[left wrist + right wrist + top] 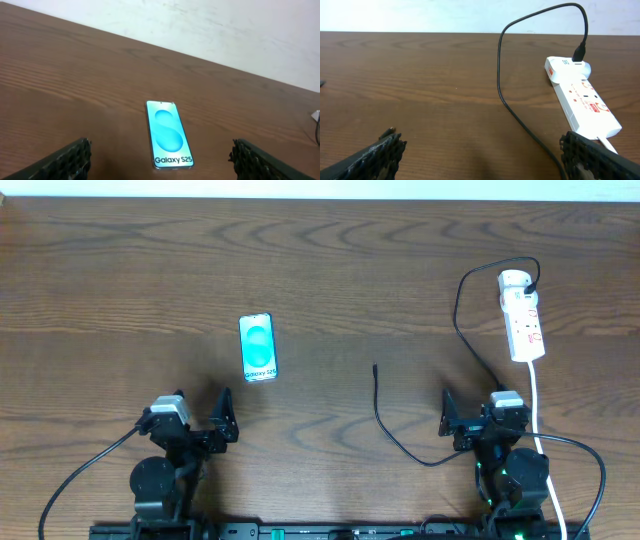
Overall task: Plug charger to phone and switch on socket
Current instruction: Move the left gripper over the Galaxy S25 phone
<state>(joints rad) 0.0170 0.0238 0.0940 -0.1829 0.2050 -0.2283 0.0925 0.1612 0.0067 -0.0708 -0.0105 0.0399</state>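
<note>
We see the phone (257,347) lying screen-up, left of the bench's (100,280) middle. The charger (400,442) runs from the socket (524,320) by the right edge to mid-bench, with its tip apart from the phone. Near the front edge, the left gripper (203,408) and right gripper (475,412) have their jaws released, grasping nothing.

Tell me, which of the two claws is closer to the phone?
Left. The left gripper is open, with the phone lying just ahead of it, untouched. The right gripper is far off to the other side, near the socket, with the charger cable lying between it and the phone.
</note>
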